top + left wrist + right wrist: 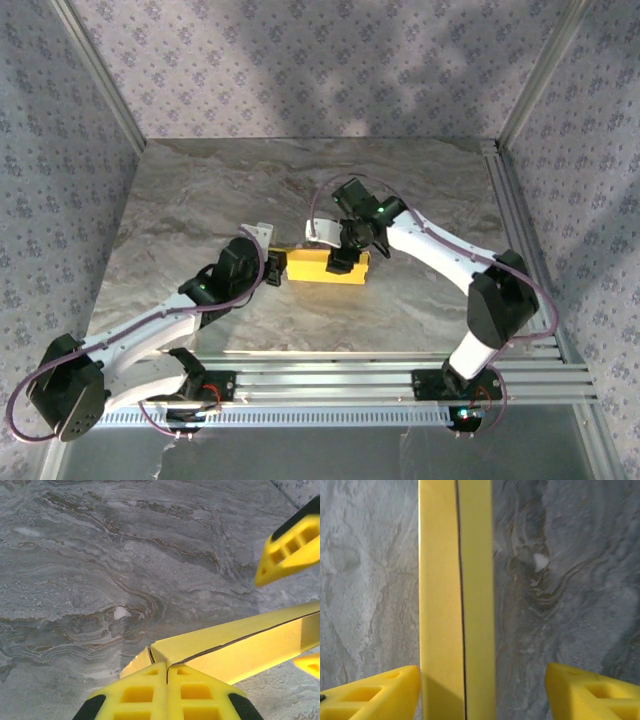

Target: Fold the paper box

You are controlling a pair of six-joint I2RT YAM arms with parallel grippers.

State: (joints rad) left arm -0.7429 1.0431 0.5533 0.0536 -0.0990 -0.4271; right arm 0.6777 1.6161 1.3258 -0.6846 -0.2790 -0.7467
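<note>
Since the paper box (pixel 322 267) is held up over the table (pixel 420 190) as a flat yellow block, folding appears nearly complete. Left gripper (pixel 167 672), fingers pressed together, holds its left end; right gripper (pixel 482 672) straddles it, jaws wide. Right wrist view resolves a dark seam (pixel 460 580), perhaps untucked; overhead, the box reads plain.

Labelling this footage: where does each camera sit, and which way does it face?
Top external: above, behind the arms, looking down at the table; both arms show.
Left wrist: low, looking along the box; shut left jaws at bottom.
Right wrist: above the box, looking down; open right jaws straddle it.
Both wrists share the box.
</note>
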